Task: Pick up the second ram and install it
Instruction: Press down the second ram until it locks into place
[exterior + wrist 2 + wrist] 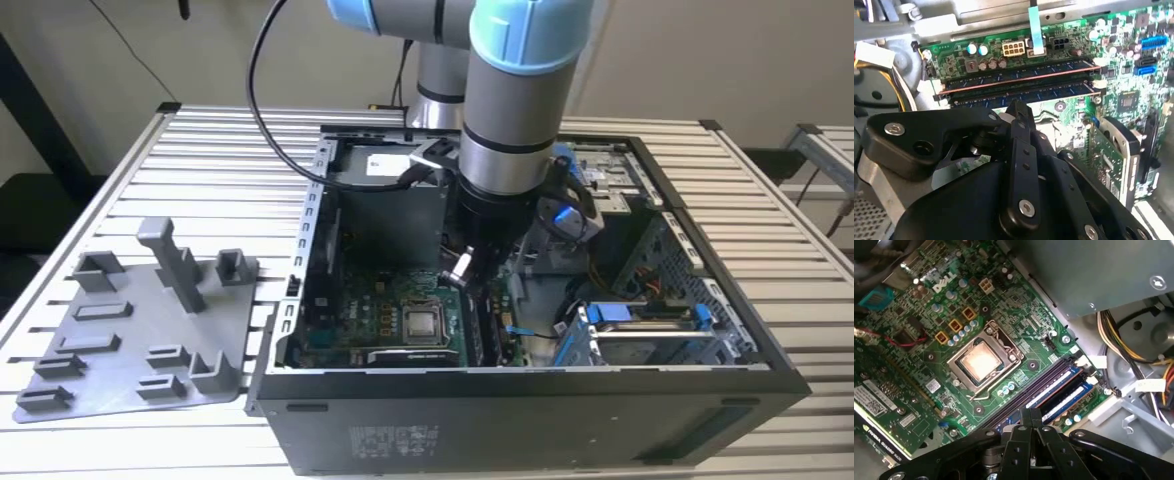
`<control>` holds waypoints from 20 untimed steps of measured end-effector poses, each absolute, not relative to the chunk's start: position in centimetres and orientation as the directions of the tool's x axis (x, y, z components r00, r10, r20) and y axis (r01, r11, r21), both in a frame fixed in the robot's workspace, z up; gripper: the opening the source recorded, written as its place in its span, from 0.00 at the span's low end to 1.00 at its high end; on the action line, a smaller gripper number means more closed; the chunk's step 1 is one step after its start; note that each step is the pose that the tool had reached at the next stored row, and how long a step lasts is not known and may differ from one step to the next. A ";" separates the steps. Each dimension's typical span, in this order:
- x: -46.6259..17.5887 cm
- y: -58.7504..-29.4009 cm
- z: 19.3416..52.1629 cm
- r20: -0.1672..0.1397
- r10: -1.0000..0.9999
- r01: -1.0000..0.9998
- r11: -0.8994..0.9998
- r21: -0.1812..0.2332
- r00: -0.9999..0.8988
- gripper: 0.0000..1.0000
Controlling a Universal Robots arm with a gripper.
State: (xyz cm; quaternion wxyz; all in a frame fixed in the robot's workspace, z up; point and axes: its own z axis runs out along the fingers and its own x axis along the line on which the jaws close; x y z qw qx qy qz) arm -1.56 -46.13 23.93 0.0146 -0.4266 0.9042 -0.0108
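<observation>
Two bluish ram sticks sit side by side in the motherboard's slots inside the open computer case (747, 330). The second ram (1064, 91) (1054, 388) is the one nearer the processor socket (979, 360), seated level in its slot. My gripper (1019, 106) (1030, 414) (461, 268) hangs straight over the middle of that stick. Its black fingers are pressed together with nothing between them, and their tips are at or just above the stick's top edge. The other stick (1019, 77) lies one slot farther out, towards the board's edge.
A graphics card (889, 405) stands beyond the socket, and bundled cables (1134, 355) run past the slots near the case wall. A drive cage with blue tabs (641, 315) fills the case's corner. The grey fixture plate (134, 340) with posts lies on the slatted table at the exterior view's left.
</observation>
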 end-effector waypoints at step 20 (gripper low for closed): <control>-1.7 -46.1 23.8 -0.019 -0.927 -0.927 0.374 -0.035 -0.373 0.11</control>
